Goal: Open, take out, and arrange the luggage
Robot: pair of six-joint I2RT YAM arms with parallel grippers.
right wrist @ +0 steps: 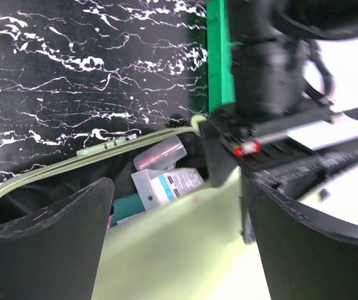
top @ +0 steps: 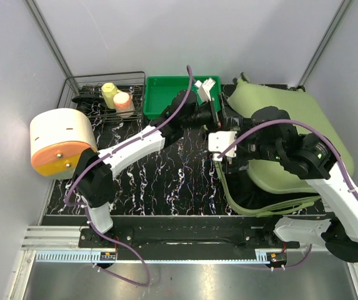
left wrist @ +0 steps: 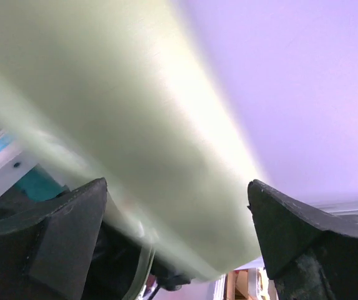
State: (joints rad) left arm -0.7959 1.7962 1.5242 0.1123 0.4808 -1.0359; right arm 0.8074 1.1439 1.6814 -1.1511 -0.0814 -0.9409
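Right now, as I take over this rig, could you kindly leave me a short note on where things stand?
Left tool: open, up against the outer shell of the suitcase lid, gripping nothing.
Right tool: open and empty, at the lid's left edge.
Suitcase: in front of the right arm, lid lifted only partway. Small packed items show in the gap under it.
Done: the lid is started.
Left: swing the lid fully open, take the items out, arrange them.
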